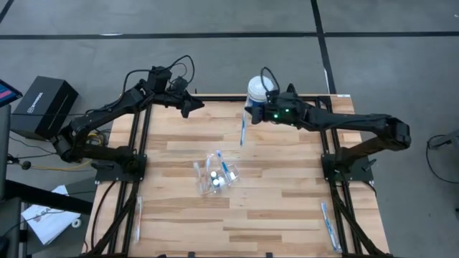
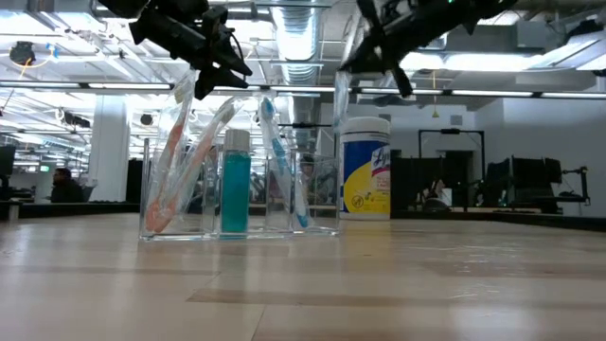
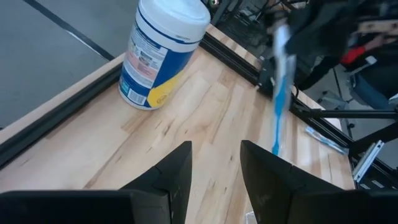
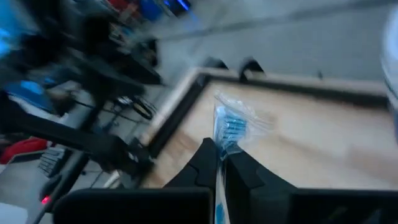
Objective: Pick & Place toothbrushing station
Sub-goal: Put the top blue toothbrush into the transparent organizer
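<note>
My right gripper (image 1: 251, 112) hangs above the table's far middle, shut on a blue toothbrush (image 1: 242, 131) in a clear wrapper. It is right beside a white wipes canister (image 1: 257, 89). The brush also shows in the left wrist view (image 3: 280, 87) and in the low view (image 2: 341, 80). My left gripper (image 3: 214, 168) is open and empty, raised over the far left (image 1: 190, 104). A clear organizer (image 1: 215, 176) stands mid-table, with toothbrushes and a teal tube (image 2: 235, 185) upright in it. My right gripper pinches the wrapped toothbrush between its two fingers, close under the bristle head (image 4: 224, 138), which sticks out past the fingertips. The fingers lie across the brush. The handle (image 3: 277, 124) hangs down below the gripper, lifted clear of the table.
Two more wrapped toothbrushes lie on the table, one near the near right edge (image 1: 328, 226) and one near the near left edge (image 1: 138, 215). The arms' dark frames (image 1: 337, 168) flank the wooden table (image 1: 272, 208). A black box (image 1: 43, 106) sits on the floor at the left.
</note>
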